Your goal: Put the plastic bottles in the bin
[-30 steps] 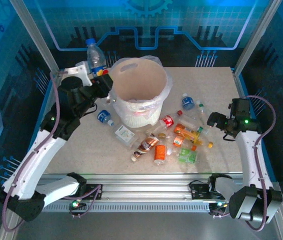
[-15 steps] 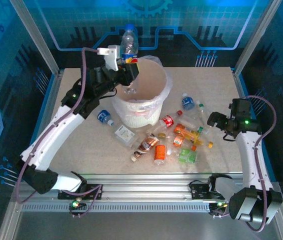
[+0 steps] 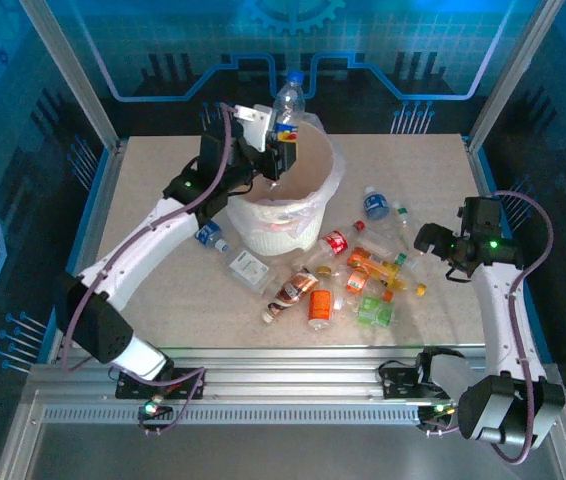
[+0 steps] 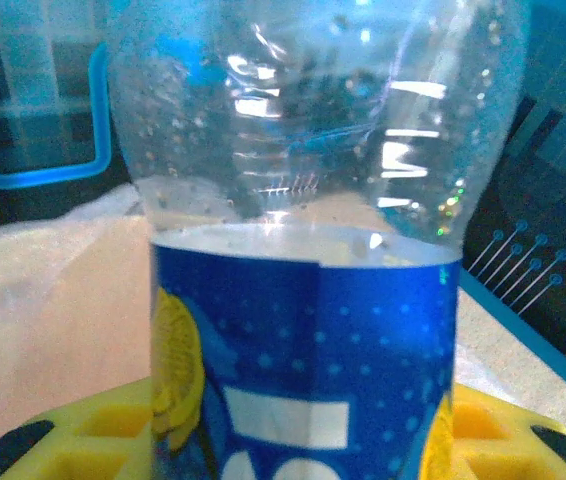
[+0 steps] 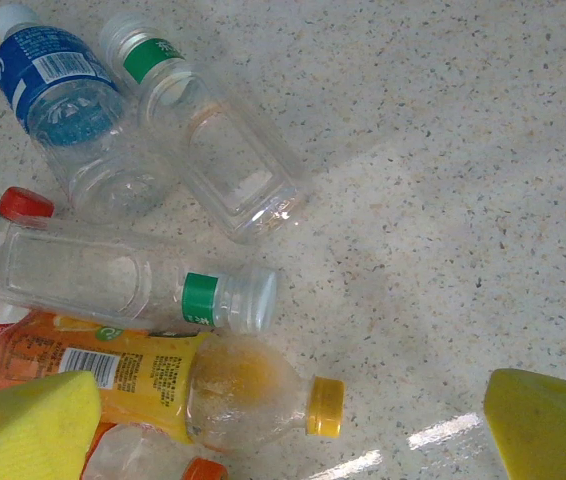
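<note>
Clamping a blue-labelled bottle point(image 3: 288, 100) upright by its waist, the left gripper point(image 3: 279, 150) hangs above the open mouth of the bin point(image 3: 263, 215), its arm stretched long and high from the near-left base. Over on the other side, the right gripper point(image 3: 425, 240) hovers low with its elbow bent and jaws wide apart, beside the plastic bottles point(image 3: 348, 275) scattered next to the bin. Speckled beige table point(image 3: 423, 170) underneath, aluminium frame point(image 3: 63, 70) around it, blue-lit panels point(image 3: 383, 40) behind.
</note>
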